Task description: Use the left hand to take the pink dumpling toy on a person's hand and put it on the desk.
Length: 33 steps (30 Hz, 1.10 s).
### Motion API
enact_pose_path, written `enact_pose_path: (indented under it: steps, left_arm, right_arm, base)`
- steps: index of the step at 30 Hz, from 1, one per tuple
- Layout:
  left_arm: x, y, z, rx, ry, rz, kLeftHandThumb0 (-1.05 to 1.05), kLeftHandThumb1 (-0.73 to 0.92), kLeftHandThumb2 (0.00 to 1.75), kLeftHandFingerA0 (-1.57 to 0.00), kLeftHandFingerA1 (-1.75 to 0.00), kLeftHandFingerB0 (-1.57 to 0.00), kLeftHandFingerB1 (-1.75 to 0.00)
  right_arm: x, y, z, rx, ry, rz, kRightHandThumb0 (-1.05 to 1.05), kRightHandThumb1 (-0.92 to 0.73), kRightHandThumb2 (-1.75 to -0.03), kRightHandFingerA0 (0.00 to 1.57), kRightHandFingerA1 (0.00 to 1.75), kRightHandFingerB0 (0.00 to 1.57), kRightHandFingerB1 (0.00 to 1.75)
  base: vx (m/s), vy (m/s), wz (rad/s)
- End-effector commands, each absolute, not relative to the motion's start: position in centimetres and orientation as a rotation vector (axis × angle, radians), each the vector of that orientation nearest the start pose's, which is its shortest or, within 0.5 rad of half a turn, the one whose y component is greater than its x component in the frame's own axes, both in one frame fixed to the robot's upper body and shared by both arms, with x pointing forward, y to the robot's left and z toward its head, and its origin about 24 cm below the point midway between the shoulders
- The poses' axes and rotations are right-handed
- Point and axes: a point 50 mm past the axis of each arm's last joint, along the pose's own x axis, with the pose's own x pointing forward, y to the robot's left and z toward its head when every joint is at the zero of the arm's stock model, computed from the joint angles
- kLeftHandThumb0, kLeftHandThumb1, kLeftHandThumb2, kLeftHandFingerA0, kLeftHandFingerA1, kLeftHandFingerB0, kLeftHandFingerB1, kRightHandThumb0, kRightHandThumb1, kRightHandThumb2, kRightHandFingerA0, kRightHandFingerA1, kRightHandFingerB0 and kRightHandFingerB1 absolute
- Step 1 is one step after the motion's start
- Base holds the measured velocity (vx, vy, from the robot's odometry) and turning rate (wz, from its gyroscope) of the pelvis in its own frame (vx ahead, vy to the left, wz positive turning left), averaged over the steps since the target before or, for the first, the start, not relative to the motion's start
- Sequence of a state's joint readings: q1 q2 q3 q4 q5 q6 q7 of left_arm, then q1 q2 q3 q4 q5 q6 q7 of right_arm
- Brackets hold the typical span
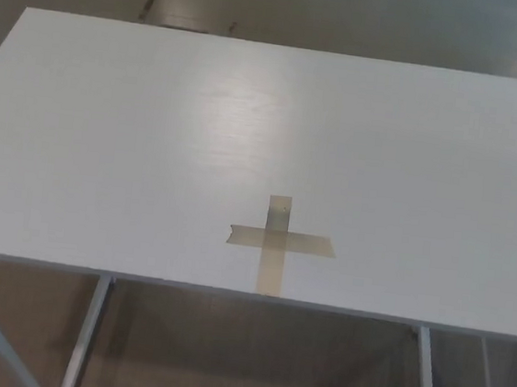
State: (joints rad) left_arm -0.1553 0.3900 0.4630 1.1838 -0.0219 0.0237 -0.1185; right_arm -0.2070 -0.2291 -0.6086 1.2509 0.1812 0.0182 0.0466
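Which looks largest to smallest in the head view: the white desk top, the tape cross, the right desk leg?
1. White desk top, filling most of the picture.
2. Tape cross.
3. Right desk leg, cut off at the bottom edge.

No hand or toy shows.

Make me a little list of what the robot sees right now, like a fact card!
desk: white desk, seen from above
mark: tape cross near the front edge
desk legs: white legs showing under the front edge
pink dumpling toy: not in view
person's hand: not in view
robot's hands: neither in view
floor: brownish floor beyond the desk
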Motion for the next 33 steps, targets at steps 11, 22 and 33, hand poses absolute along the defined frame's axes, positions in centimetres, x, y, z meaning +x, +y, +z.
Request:
enact_pose_path:
  steps: [11,22,33]
  left_arm:
    - [14.81,33.75,-10.42,-0.315,0.884,0.562,-0.16,0.60,0.58,-0.57,-0.44,-0.49,-0.41]
    - [14.38,33.87,-10.51,-0.311,0.893,0.559,-0.17,0.61,0.58,-0.55,-0.43,-0.48,-0.41]
    - [14.49,33.85,-10.49,-0.310,0.889,0.567,-0.17,0.60,0.58,-0.58,-0.44,-0.50,-0.42]
  right_arm:
    - [15.49,-27.27,-13.33,0.725,0.828,-0.745,-0.22,-0.55,-0.56,0.62,0.54,0.66,0.51]
    - [15.05,-27.31,-13.48,0.726,0.833,-0.745,-0.22,-0.55,-0.56,0.62,0.54,0.68,0.52]
    - [15.03,-27.16,-13.54,0.728,0.832,-0.744,-0.23,-0.56,-0.57,0.64,0.54,0.67,0.52]
  base:
    - [0.00,0.000,0.00]
    - [0.00,0.000,0.00]
    - [0.00,0.000,0.00]
